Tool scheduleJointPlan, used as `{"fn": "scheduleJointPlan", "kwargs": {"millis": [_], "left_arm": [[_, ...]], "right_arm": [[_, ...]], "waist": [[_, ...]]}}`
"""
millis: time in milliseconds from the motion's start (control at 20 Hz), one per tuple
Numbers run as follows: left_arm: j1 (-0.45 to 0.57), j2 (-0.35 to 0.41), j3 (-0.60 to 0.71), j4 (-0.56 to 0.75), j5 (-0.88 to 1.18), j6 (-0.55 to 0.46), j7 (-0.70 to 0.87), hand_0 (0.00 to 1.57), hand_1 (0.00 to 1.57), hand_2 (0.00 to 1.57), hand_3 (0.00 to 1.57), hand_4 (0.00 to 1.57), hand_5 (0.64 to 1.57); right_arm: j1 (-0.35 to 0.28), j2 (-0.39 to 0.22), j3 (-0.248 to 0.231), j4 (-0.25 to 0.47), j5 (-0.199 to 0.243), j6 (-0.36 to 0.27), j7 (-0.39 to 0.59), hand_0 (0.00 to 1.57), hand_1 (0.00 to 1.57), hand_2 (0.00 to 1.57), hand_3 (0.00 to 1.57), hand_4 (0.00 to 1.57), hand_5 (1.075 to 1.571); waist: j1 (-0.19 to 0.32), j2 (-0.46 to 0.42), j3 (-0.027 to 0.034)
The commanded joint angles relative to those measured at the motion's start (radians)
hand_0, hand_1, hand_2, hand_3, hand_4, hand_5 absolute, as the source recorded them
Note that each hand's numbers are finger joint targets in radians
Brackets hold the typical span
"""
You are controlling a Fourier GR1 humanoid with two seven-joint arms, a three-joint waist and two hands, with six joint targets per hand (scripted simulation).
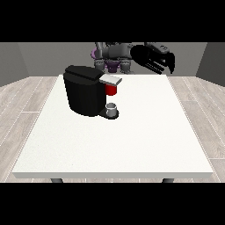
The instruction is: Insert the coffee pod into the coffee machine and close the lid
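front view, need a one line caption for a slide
Black coffee machine on a white table, small cup at its base, robot hand raised at the view's right.

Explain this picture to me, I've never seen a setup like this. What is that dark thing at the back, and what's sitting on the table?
The camera stands across a white table and faces a humanoid robot, small at the top. One black robot hand is raised at the view's right, fingers relaxed, holding nothing; no other hand shows. On the table stands a black coffee machine with a grey lid. Something red sits under that lid, likely the coffee pod. A small grey cup rests on the machine's base.
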Motion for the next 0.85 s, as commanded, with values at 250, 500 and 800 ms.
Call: {"fn": "scheduleJointPlan", "kwargs": {"millis": [250, 500, 800], "left_arm": [[-0.008, 0.034, 0.046, -0.007, 0.026, -0.006, 0.02, 0.0, 0.0, 0.0, 0.0, 0.27, 1.571], [0.075, 0.012, 0.032, -0.019, 0.01, 0.019, -0.006, 0.0, 0.0, 0.0, 0.0, 0.34, 1.571], [0.177, 0.055, 0.113, 0.059, 0.055, 0.007, -0.024, 0.0, 0.0, 0.0, 0.0, 0.27, 1.571]], "right_arm": [[-0.07, 0.102, 0.047, 0.08, -0.014, 0.0, -0.195, 0.0, 0.0, 0.0, 0.0, 0.0, 1.571], [-0.015, 0.186, 0.1, 0.08, -0.011, -0.003, -0.313, 0.0, 0.0, 0.0, 0.0, 0.0, 1.571], [0.141, 0.372, 0.23, 0.01, -0.03, 0.008, -0.36, 0.0, 0.0, 0.0, 0.0, 0.26, 1.571]], "waist": [[-0.047, 0.019, -0.0132], [-0.113, -0.038, -0.013], [-0.262, -0.186, -0.0131]]}}
